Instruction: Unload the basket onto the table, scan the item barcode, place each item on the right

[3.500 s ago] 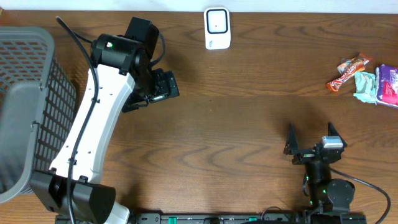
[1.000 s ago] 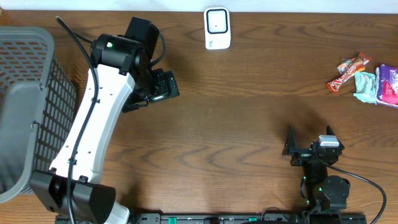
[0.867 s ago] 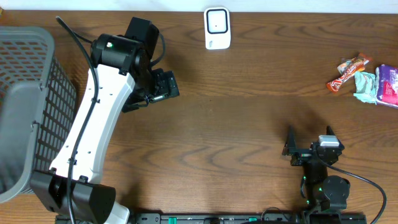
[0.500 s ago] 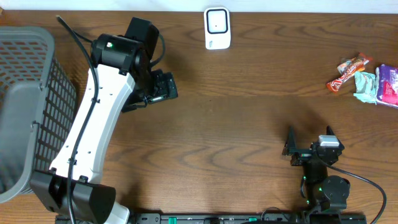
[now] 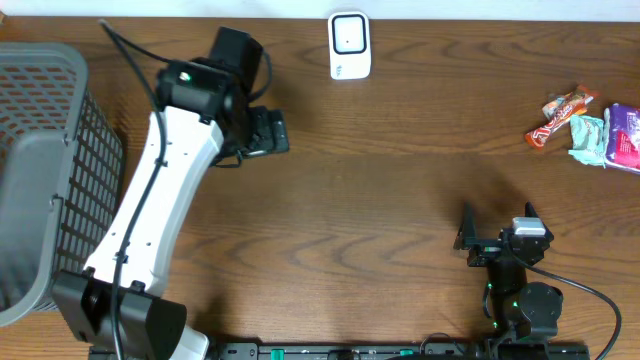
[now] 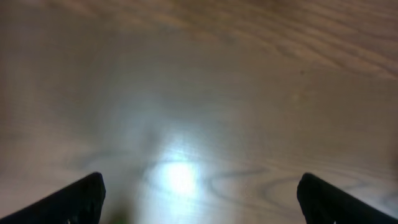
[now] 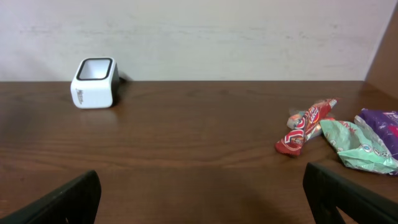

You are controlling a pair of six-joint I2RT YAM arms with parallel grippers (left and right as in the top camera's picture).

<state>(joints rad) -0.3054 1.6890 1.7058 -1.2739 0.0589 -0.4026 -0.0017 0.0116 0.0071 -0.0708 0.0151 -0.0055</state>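
Basket is sitting far left of the scanner. Left gripper is hovering near the scanner's left, jaws wide, holding nothing. Right gripper is standing well right of it, equally wide. Snack packets are lying far to the scanner's right, untouched.

Mock shop checkout, prob. in a lab/test rm. Wood-grain desk w/ a small white barcode scanner ahead & to the right of the left hand, and a grey mesh shopping basket well to that hand's left. Wrapped snacks lie ahead and a little right of the right hand: red bar, teal pkt, purple pkt. Plain pale wall beyond the scanner. Robot arms fixed at the desk's near edge, so a test rig, not a real store.
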